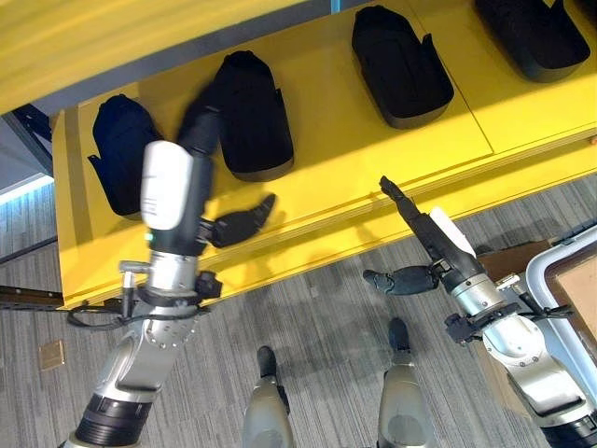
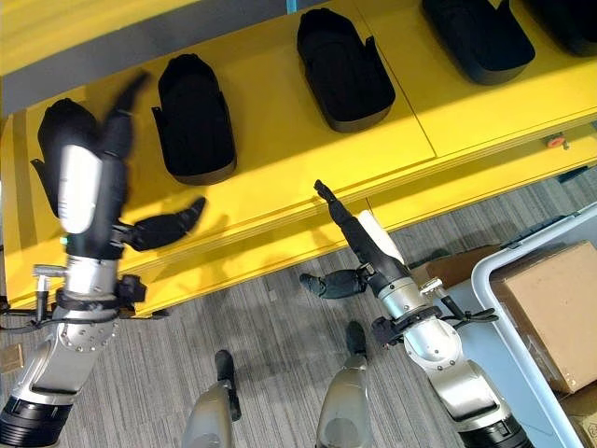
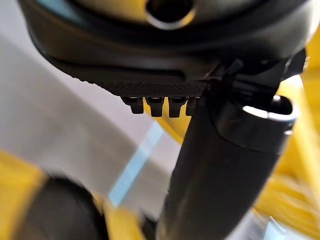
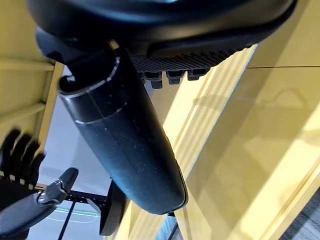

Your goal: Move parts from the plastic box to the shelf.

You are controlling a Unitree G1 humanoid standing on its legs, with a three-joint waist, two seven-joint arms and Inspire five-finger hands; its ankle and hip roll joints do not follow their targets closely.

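Several black moulded parts lie in a row on the yellow shelf [image 1: 373, 149], among them one at the left end [image 1: 119, 149], one beside it [image 1: 254, 117] and one further right [image 1: 401, 65]. My left hand [image 1: 170, 187] is raised over the shelf between the two leftmost parts. Its fingers are straight, its thumb [image 1: 238, 224] sticks out sideways, and it holds nothing. My right hand [image 2: 359, 233] hovers at the shelf's front edge with straight fingers pointing at the shelf, also empty. The pale plastic box [image 2: 494, 280] stands at the right.
A cardboard box [image 2: 550, 313] sits inside the plastic box, and another brown carton [image 2: 452, 266] lies beside it on the grey carpet. The shelf's front lip [image 1: 354, 229] runs between my two hands. An upper yellow board [image 1: 112, 37] overhangs the shelf's back.
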